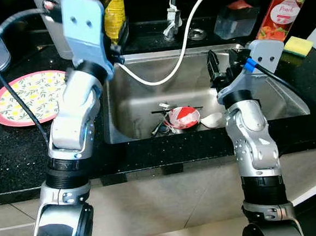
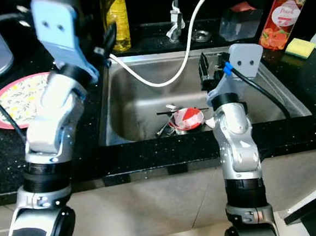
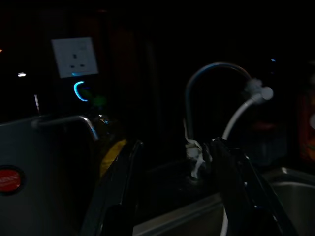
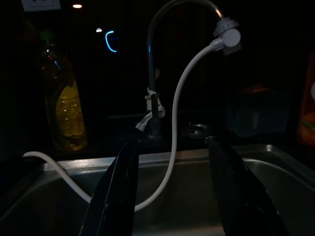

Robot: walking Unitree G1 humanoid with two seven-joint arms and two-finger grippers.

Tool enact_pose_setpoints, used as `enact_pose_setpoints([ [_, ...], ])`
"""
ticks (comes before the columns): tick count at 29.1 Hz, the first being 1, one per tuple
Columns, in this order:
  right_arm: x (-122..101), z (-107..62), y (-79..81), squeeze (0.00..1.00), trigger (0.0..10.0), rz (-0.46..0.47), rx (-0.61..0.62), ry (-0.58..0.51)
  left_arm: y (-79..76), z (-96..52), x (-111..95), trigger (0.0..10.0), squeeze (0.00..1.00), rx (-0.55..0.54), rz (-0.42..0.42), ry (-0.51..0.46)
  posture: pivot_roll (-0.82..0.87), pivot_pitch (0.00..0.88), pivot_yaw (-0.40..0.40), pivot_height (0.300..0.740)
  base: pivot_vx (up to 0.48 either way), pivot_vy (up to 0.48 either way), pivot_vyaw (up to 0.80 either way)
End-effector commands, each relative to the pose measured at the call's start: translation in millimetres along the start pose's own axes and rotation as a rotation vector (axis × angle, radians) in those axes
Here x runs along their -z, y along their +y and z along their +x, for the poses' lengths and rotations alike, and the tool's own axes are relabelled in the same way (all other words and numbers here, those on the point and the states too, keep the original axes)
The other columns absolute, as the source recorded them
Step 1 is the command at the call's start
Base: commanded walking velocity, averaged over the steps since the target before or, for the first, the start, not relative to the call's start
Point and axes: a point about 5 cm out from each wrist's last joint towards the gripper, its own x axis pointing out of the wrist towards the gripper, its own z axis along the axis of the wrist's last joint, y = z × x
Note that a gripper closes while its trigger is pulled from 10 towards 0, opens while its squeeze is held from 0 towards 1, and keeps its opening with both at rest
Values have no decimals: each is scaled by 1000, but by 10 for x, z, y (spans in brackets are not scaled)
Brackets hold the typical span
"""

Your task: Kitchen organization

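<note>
Countertop [image 1: 18, 156] of black speckled stone surrounds a steel sink [image 1: 140, 105] in the left eye view, and low in the basin lie a red-and-white bowl [image 1: 182, 117], some dark cutlery [image 1: 161, 127] just beside it and a white spoon-like piece [image 1: 213, 119]. A white hose [image 1: 183, 50] loops from the faucet down into the basin. The left gripper [image 1: 115, 51] is raised at the sink's back-left corner, and the right gripper [image 1: 215, 70] hangs above the basin's right half, empty. A floral plate [image 1: 33, 97] with a red rim rests on the counter to the left; a yellow sponge [image 1: 298, 46] and a peach-labelled bottle [image 1: 281, 10] sit at the back right. In the right eye view a yellow bottle [image 2: 114, 17] stands behind the sink. The left wrist view is dark: two black fingers [image 3: 118, 196] spread wide with nothing between them, the curved faucet [image 3: 211, 73] beyond. In the right wrist view the fingers [image 4: 118, 191] are likewise wide apart and empty, aimed at the faucet base and hose.
</note>
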Motion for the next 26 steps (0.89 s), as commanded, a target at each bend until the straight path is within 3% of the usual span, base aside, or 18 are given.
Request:
enact_pose_setpoints([
  [1, -19, 1, -2, 0, 10000, 8, 1, -15, 78, -11, -3, 10000, 0, -53, 5, 1, 187, 9, -16, 740, 0, 0, 0],
  [2, -15, 4, 3, 0, 10000, 10, -1, -15, 163, -29, 42, 10000, 0, -122, 110, 34, 195, 7, -20, 740, 0, 0, 0],
  [4, -15, 4, 3, 0, 10000, 10, -1, -15, 163, -29, 42, 10000, 0, -122, 110, 34, 195, 7, -20, 740, 0, 0, 0],
  [6, -7, 8, 27, 0, 10000, 14, -10, -13, 329, -106, 176, 10000, 0, -224, 363, 138, 195, 9, -22, 740, 0, 0, 0],
  [7, -3, 9, 41, 0, 10000, 16, -16, -13, 417, -152, 245, 10000, 0, -278, 400, 198, 197, 9, -19, 740, 0, 0, 0],
  [11, -5, 8, 54, 0, 10000, 16, -23, -14, 584, -252, 356, 10000, 0, -378, 377, 309, 199, 4, -18, 740, 0, 0, 0],
  [14, -17, 8, 23, 0, 10000, 11, -24, -18, 921, -472, 454, 10000, 0, -604, 278, 460, 198, 2, -11, 740, 0, 0, 0],
  [16, -18, 8, 15, 0, 10000, 10, -23, -19, 969, -502, 459, 10000, 0, -645, 264, 471, 198, 2, -11, 740, 0, 0, 0],
  [18, -12, 7, 2, 0, 10000, 7, -19, -15, 1181, -628, 476, 10000, 0, -817, 248, 499, 200, 6, -17, 740, 0, 0, 0],
  [20, -5, -1, 19, 0, 10000, 5, -30, -11, 1448, -844, 531, 10000, 0, -1024, 232, 574, 198, 5, -20, 740, 0, 0, 0],
  [21, -5, -1, 19, 0, 10000, 5, -30, -11, 1448, -844, 531, 10000, 0, -1024, 232, 574, 198, 5, -20, 740, 0, 0, 0],
  [23, -5, -3, 34, 0, 10000, 4, -41, -10, 1589, -989, 593, 10000, 0, -1098, 256, 665, 198, 5, -20, 740, 0, 0, 0],
  [24, -5, -3, 34, 0, 10000, 4, -41, -10, 1589, -989, 593, 10000, 0, -1098, 256, 665, 198, 5, -20, 740, 0, 0, 0],
  [26, -8, 4, 27, 0, 10000, 2, -41, -12, 1685, -1135, 660, 10000, 0, -1082, 306, 769, 193, 1, -17, 740, 0, 0, 0],
])
